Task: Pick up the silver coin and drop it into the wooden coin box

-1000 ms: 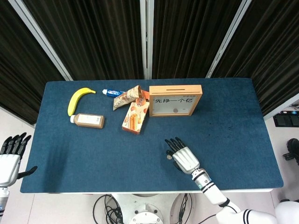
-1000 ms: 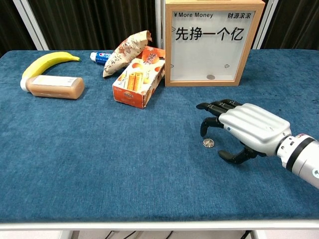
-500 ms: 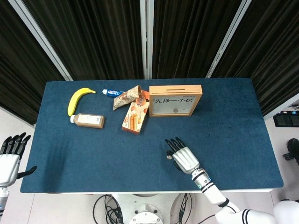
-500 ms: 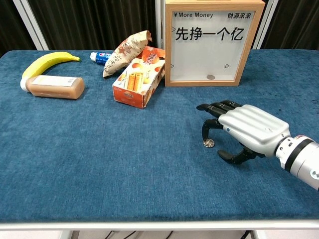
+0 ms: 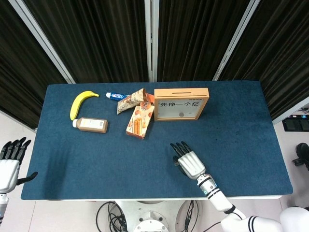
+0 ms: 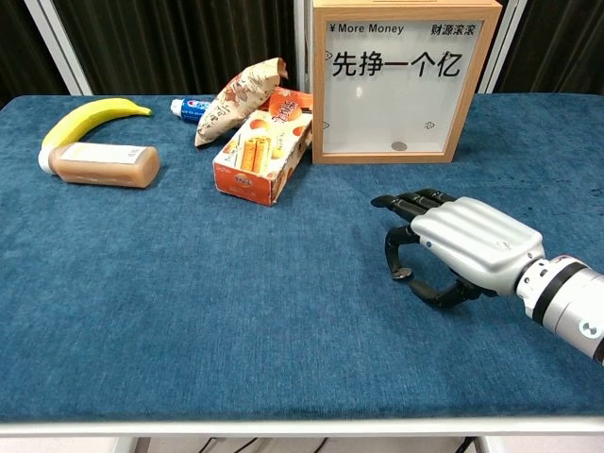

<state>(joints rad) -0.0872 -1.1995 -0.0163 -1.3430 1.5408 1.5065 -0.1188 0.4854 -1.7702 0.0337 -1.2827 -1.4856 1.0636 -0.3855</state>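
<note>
1. My right hand has a finger and thumb curled down onto the silver coin, pinching it against the cloth; not lifted yet.
2. Beyond the fingertips stands the wooden coin box; lifting and dropping remain.
3. My left hand idles open.

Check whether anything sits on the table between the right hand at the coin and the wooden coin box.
Nothing visible does. The right hand is down over the coin, which shows between its finger and thumb tips, and bare blue table runs from there to the wooden coin box. The snack carton lies left of that path.
</note>
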